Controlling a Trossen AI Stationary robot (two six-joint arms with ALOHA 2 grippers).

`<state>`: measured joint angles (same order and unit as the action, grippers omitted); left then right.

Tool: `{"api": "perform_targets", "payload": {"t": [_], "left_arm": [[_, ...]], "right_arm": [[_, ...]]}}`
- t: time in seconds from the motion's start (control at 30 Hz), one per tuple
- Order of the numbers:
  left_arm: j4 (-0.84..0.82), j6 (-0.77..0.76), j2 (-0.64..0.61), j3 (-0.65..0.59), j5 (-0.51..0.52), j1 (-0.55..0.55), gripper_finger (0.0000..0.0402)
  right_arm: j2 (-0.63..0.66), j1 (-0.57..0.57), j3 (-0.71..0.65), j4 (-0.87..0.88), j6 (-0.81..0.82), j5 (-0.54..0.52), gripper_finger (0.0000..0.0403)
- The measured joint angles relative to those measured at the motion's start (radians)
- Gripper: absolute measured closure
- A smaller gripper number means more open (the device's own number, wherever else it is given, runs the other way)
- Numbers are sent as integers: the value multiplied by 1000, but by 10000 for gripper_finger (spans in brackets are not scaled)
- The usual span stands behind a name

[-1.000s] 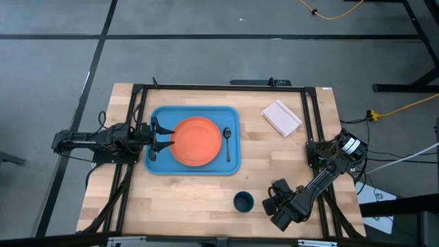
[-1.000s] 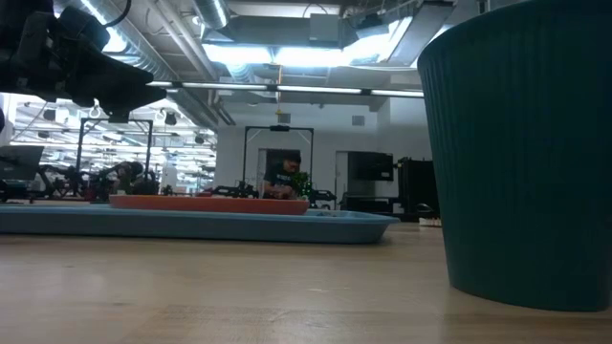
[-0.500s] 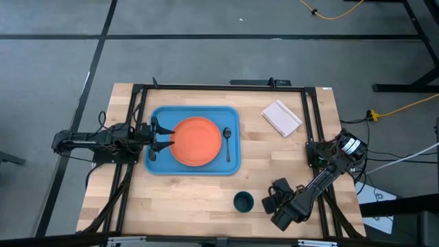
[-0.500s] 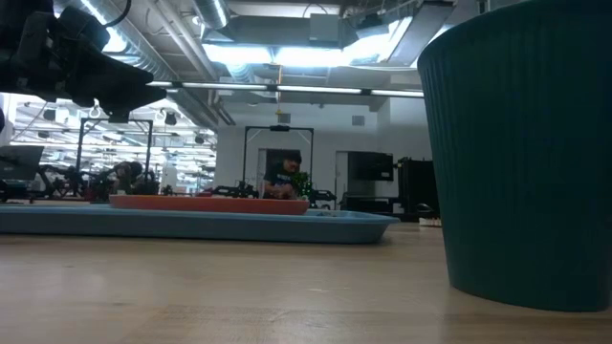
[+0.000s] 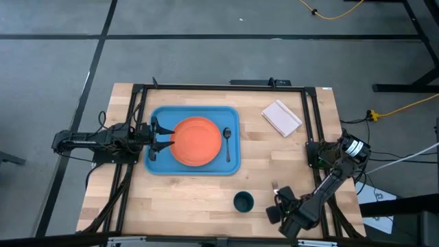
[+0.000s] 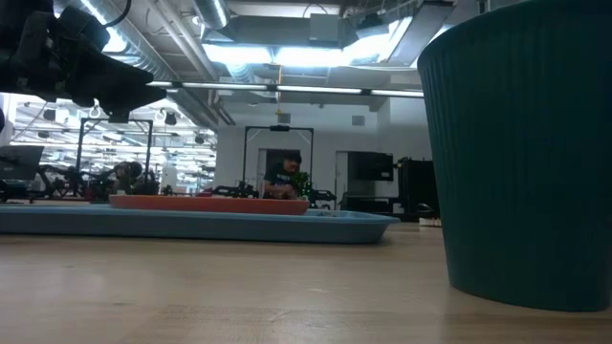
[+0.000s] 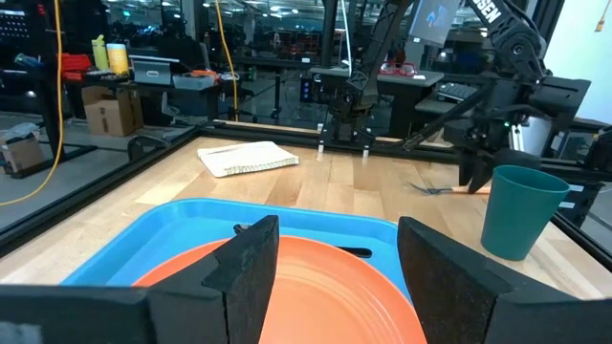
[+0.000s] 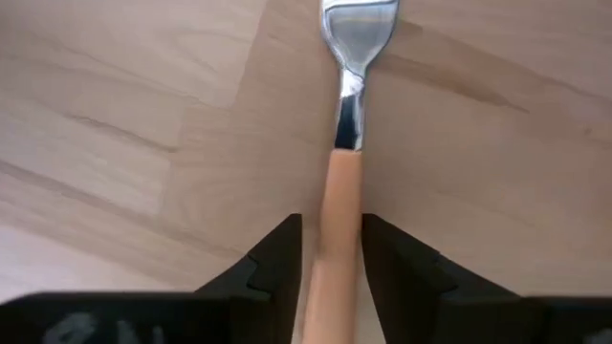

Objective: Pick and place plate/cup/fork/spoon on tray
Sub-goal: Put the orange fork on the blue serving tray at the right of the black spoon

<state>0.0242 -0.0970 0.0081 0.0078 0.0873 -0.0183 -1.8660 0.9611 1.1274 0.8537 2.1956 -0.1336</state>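
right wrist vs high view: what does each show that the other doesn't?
Only the right wrist view: the fork close up, its orange handle between the right gripper fingers, silver neck and head lying over bare wood. The fingers sit close on both sides of the handle.

Only the high view: the tray with the plate and the spoon on it, the cup off the tray, the white pad, and the left gripper open at the plate's edge.

Both: the right gripper and the wooden table.

Bare table (image 5: 199, 195) lies between tray (image 5: 159, 165) and right gripper (image 5: 278, 203); only the cup (image 5: 243, 202) intervenes.
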Motion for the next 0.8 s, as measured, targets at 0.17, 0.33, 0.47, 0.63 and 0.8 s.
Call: {"api": "perform_targets", "payload": {"t": [0.17, 0.33, 0.47, 0.63, 0.8], "left_arm": [[0, 0, 0, 0, 0, 0, 194], [0, 0, 0, 0, 0, 0, 194], [0, 0, 0, 0, 0, 0, 194], [0, 0, 0, 0, 0, 0, 194], [0, 0, 0, 0, 0, 0, 194]], "right_arm": [[1, -8, -18, -1, -2, 13, 316], [6, -13, -30, -4, -3, 19, 352], [4, -13, -22, 21, -7, -13, 352], [-1, -14, 19, 135, -1, -85, 352], [-1, -28, 72, 259, 0, -135, 352]]}}
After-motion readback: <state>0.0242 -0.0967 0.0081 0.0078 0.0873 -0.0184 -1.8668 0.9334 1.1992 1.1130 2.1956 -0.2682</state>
